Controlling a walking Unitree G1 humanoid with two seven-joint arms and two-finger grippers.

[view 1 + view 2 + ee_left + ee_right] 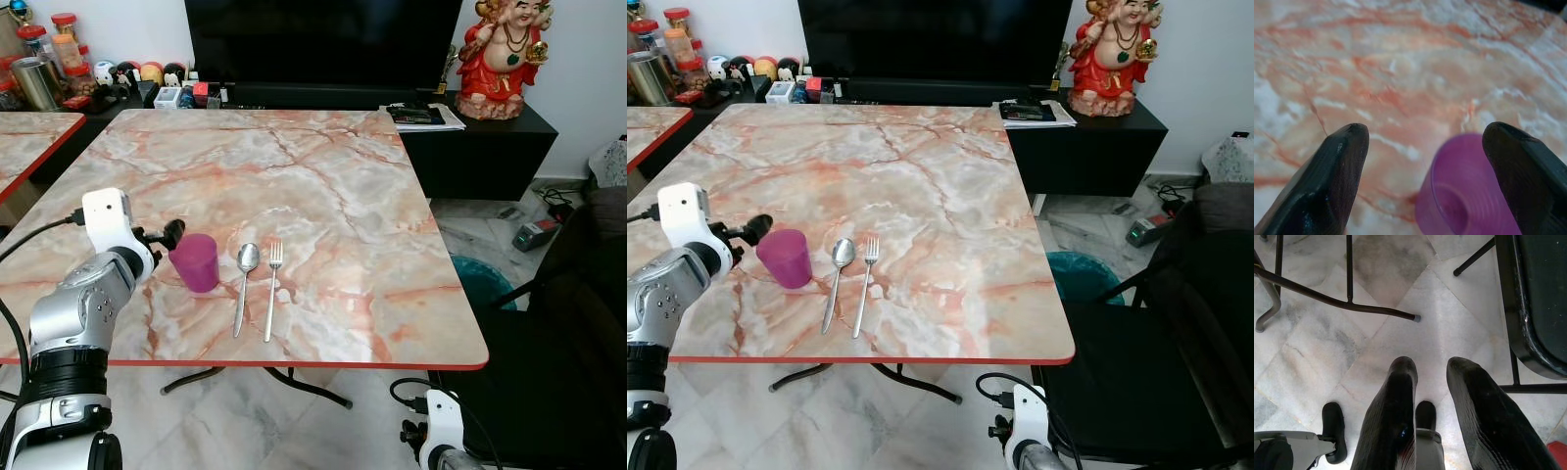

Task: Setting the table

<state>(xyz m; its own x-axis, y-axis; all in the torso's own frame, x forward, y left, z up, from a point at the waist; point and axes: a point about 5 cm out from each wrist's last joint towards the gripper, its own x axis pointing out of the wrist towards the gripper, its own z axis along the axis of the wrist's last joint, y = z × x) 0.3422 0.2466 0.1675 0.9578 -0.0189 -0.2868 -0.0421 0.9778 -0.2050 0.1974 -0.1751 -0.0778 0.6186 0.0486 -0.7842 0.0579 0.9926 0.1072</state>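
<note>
Left eye view is showing the marble-patterned bench (323,176) carrying a purple cup (195,261), a fork (272,289) and a spoon (244,284). The left gripper (172,233) is hovering over the bench with its fingers (1332,181) spread wide apart, the cup standing upright just ahead of them, nearer one fingertip, not gripped. Spoon and fork are lying side by side just beyond the cup. The right gripper (1432,377) is hanging over the floor (1400,279), its fingers slightly apart and holding nothing.
</note>
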